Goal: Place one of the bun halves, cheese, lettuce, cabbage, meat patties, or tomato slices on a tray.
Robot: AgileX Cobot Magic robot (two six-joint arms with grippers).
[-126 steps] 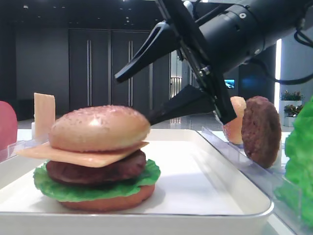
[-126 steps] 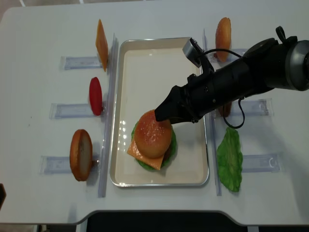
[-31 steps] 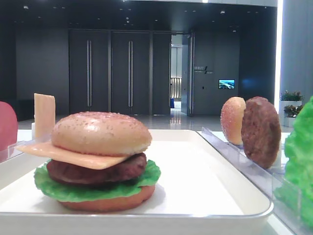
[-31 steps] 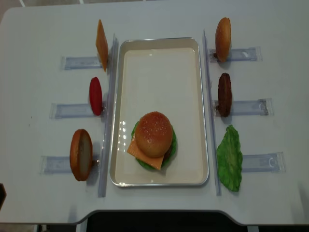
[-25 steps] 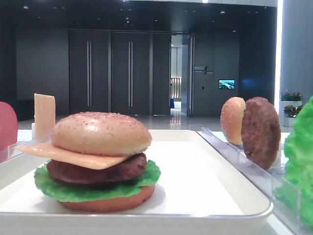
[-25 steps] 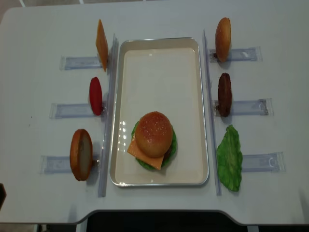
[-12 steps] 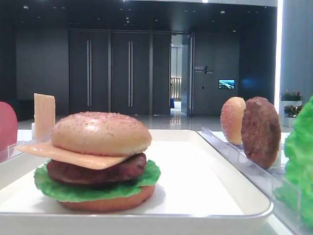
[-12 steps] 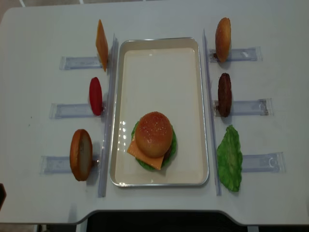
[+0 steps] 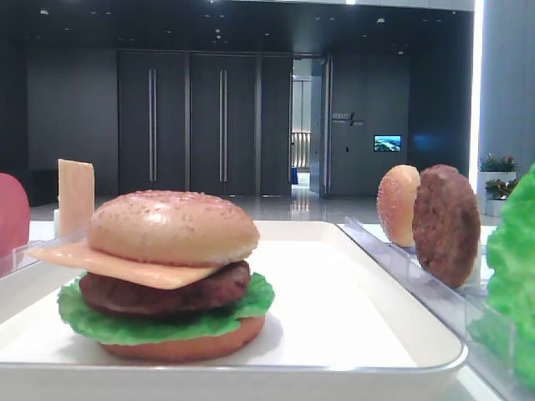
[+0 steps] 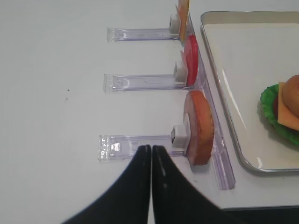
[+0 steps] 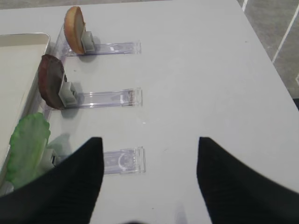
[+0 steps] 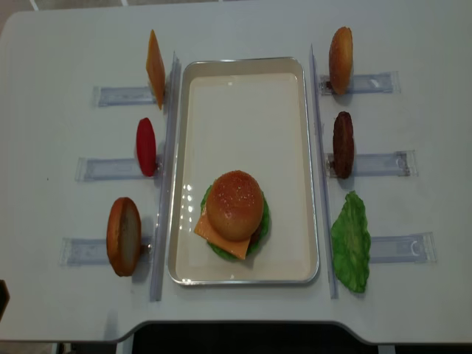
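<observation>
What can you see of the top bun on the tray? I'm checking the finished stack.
The top bun is a domed, golden-tan toy half with a sesame-speckled crust, smooth and plastic-looking. It sits level, dome up, capping the stack and resting on the cheese slice. The stack stands toward the near end of the white tray. No tool touches it.

Tray (image 12: 243, 110): white, rectangular, centre of the overhead frame. Stacked in its lower half: flat bottom bun, lettuce (image 9: 88, 322), meat patty (image 9: 159, 292), skewed cheese slice (image 9: 100, 261), sesame top bun (image 12: 234, 205). Left racks, on edge: cheese, tomato slice (image 12: 146, 146), bun. Right racks: bun, patty, lettuce leaf.
</observation>
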